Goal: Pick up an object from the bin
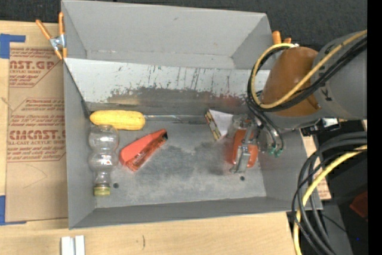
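Note:
My gripper [243,159] is low in the right part of the bin, close to the floor. An orange-red thing [234,149] lies directly under and beside it, partly hidden by the gripper body. I cannot make out whether it is held. Just up and left of the gripper, a small white and tan box [216,122] lies tilted near the back wall.
A red stapler-like tool [143,149] lies left of the middle. At the far left are a yellow corn cob [117,120] and a clear plastic bottle [103,155] lying along the left wall. The arm with its cables reaches in over the right rim.

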Controlling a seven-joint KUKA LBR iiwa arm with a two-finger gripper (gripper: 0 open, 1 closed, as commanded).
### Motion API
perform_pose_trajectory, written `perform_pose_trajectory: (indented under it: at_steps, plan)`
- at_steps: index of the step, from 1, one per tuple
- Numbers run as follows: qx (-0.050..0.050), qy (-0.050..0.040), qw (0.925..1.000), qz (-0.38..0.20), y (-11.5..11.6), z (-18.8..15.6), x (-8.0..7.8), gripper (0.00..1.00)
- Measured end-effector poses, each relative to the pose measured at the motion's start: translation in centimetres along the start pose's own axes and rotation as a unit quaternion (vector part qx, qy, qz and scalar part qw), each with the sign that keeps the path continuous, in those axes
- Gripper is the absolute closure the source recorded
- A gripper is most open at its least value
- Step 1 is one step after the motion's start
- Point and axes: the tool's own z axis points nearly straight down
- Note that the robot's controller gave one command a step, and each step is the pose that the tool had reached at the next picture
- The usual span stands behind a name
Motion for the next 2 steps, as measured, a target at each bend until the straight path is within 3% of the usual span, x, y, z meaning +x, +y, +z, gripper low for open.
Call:
perform_pose_trajectory:
  at_steps: [1,2]
  plan:
    - [0.0,0.0003,1.0,0.0,-0.02,0.01,0.01,0.0]
    - [-0.002,0.0001,0.999,0.045,-0.93,0.35,-0.11,0.0]
